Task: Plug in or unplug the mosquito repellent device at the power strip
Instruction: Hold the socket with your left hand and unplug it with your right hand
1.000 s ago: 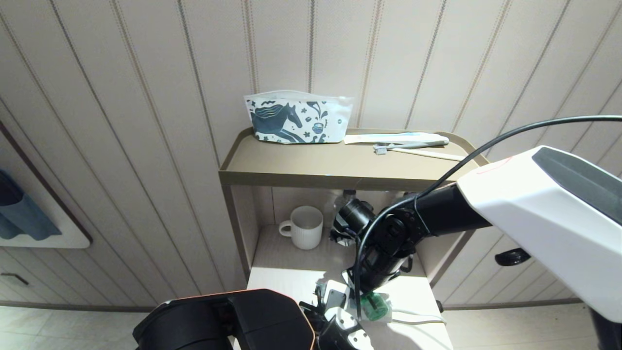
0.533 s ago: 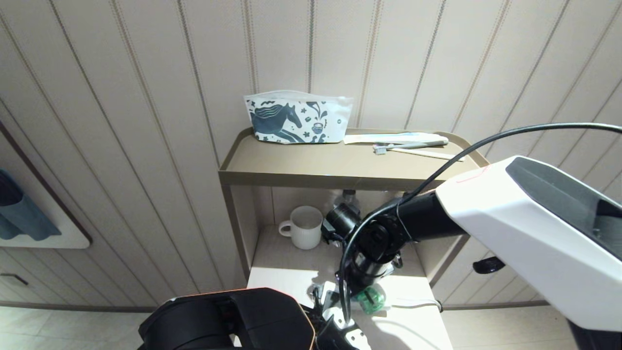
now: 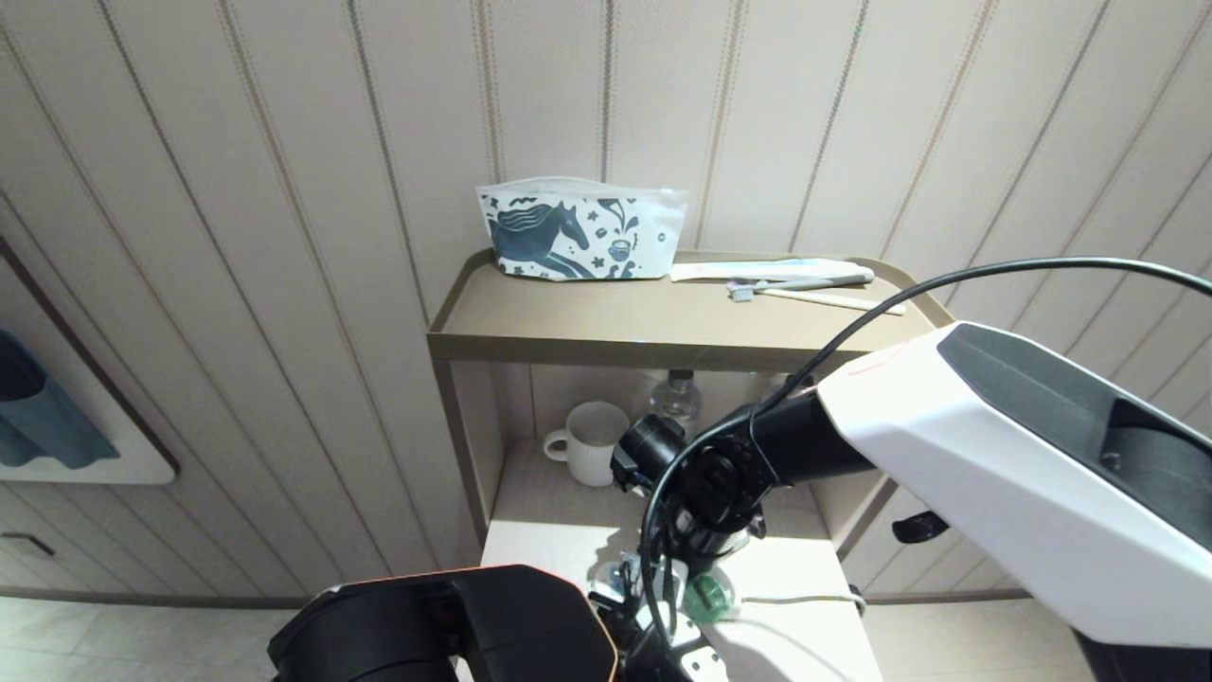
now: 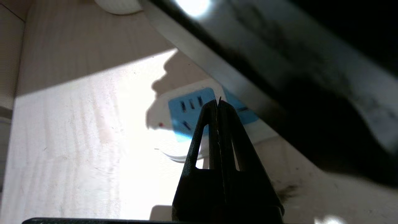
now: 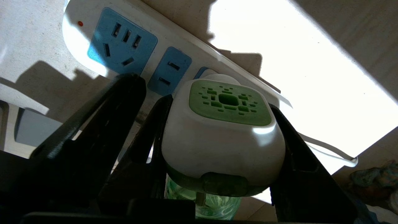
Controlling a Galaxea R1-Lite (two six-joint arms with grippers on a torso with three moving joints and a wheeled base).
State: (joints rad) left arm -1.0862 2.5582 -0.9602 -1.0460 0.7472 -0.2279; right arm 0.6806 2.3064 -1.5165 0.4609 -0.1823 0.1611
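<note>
Home: toiletry pouch (image 3: 579, 230), toothbrush (image 3: 800, 283), mug (image 3: 592, 441)

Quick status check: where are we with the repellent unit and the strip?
Done: the right gripper is shut on the mosquito repellent device. In hand: the device sits close against the power strip by its end socket; whether its prongs are seated is hidden. The left gripper, shut, is poised at the strip's other end. Left: finish the plug move, then release.
</note>
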